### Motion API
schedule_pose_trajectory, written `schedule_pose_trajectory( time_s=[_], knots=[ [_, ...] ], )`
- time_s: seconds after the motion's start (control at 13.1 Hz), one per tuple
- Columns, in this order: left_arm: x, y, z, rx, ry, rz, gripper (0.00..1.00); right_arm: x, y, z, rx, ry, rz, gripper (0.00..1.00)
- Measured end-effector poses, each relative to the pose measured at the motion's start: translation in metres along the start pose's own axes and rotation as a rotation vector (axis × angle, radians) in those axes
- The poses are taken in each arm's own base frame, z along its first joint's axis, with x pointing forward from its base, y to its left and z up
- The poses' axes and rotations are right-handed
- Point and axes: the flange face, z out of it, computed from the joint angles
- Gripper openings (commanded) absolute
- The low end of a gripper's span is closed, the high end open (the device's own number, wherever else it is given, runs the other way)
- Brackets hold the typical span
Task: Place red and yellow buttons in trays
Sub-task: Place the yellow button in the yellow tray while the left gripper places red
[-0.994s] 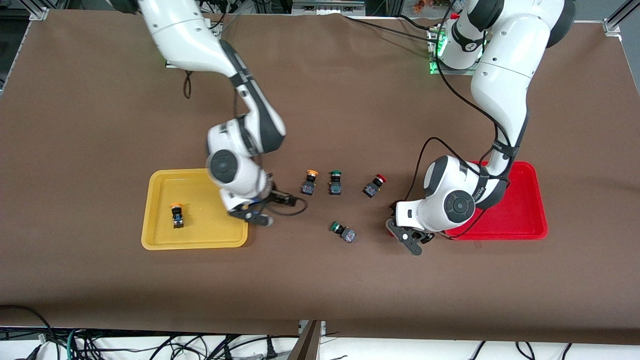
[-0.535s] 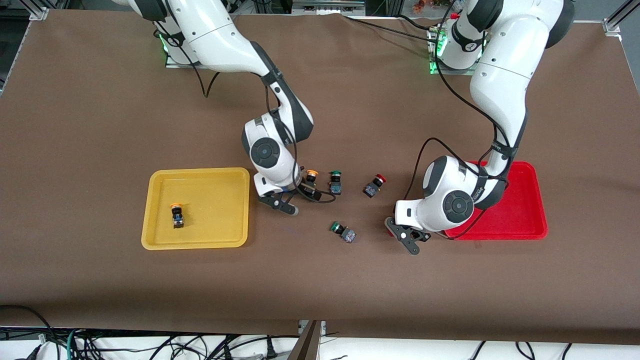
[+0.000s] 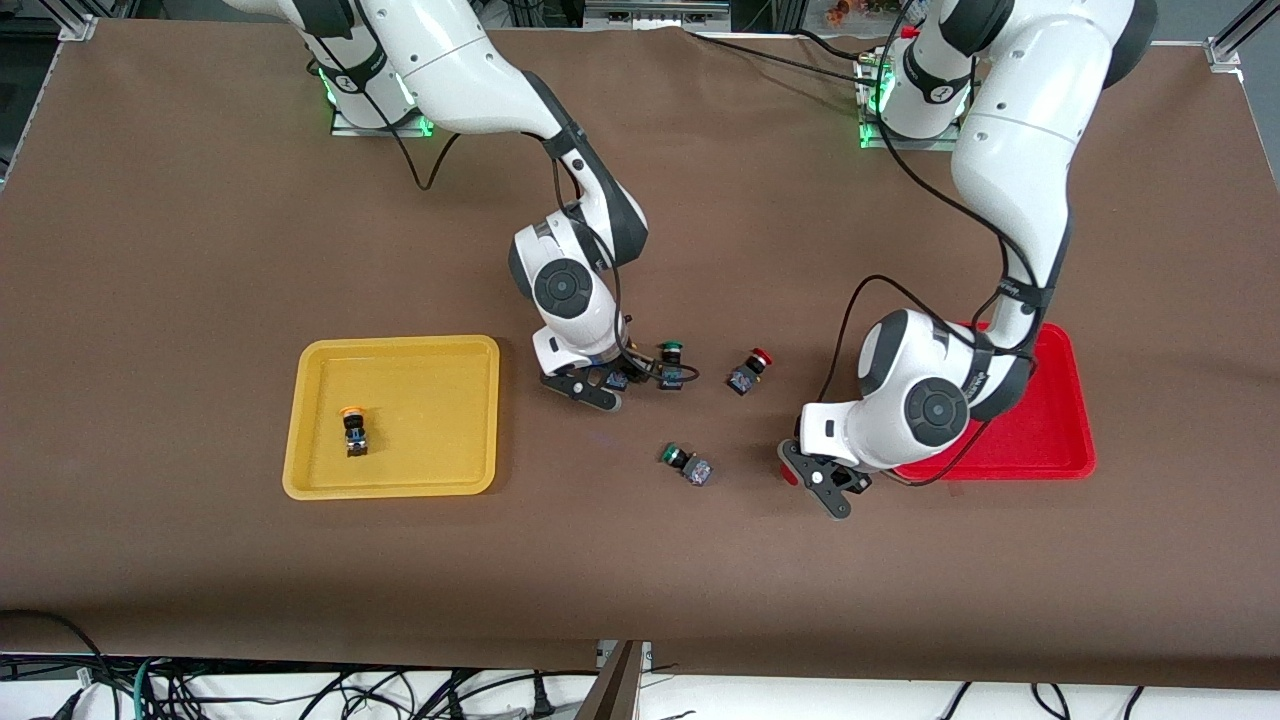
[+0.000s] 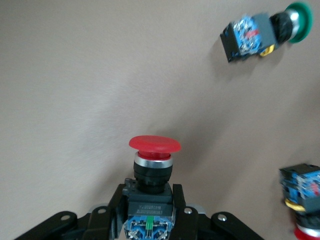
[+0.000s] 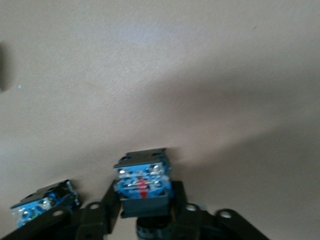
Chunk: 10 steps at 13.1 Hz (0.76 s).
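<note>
My right gripper (image 3: 612, 382) stands low on the table, fingers shut against the dark body of a yellow button (image 5: 143, 177), its cap hidden. My left gripper (image 3: 822, 485) is shut on a red button (image 4: 154, 145) and holds it low over the table, beside the red tray (image 3: 1050, 430). A second red button (image 3: 750, 368) lies on the table between the two grippers and shows in the left wrist view (image 4: 302, 187). A second yellow button (image 3: 353, 428) stands in the yellow tray (image 3: 420, 400).
Two green-capped switches lie on the table: one (image 3: 670, 365) right beside my right gripper, the other (image 3: 686, 464) nearer the front camera, between the grippers. The left wrist view shows a green one (image 4: 265, 32). Another switch body (image 5: 45, 202) sits close by my right fingers.
My right arm swung from the yellow tray's edge toward the left arm's end and came down around the yellow button. My left gripper, holding the red button, shifted slightly.
</note>
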Motion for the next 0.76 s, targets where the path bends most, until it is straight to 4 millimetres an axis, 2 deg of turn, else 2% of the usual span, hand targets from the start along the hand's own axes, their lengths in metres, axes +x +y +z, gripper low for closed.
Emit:
schedule_pose_trajectory(
  time_s=[0.15,0.31,0.46,0.54,0.61,0.69,0.76],
  knots=[
    [-0.014,-0.014,-0.036,-0.015,-0.029,-0.026,0.00,0.026,0.018,-0.025,-0.076,-0.031,-0.071,0.00],
    [-0.046,-0.037,-0.057,-0.062,-0.098,-0.073,0.00,0.069,0.048,-0.070,-0.125,-0.033,-0.185,0.00],
    [-0.082,-0.058,-0.059,-0.135,-0.184,-0.120,0.00,0.114,0.090,-0.107,-0.167,-0.033,-0.293,0.00],
    [-0.097,-0.064,-0.056,-0.171,-0.222,-0.136,0.01,0.133,0.113,-0.114,-0.187,-0.041,-0.335,0.02],
    [-0.107,-0.067,-0.052,-0.198,-0.251,-0.149,0.06,0.148,0.135,-0.113,-0.202,-0.052,-0.355,0.08],
    [-0.116,-0.069,-0.046,-0.217,-0.272,-0.159,0.06,0.158,0.155,-0.106,-0.211,-0.074,-0.353,0.34],
    [-0.123,-0.070,-0.039,-0.233,-0.289,-0.168,0.08,0.164,0.173,-0.096,-0.212,-0.100,-0.343,0.86]
  ],
)
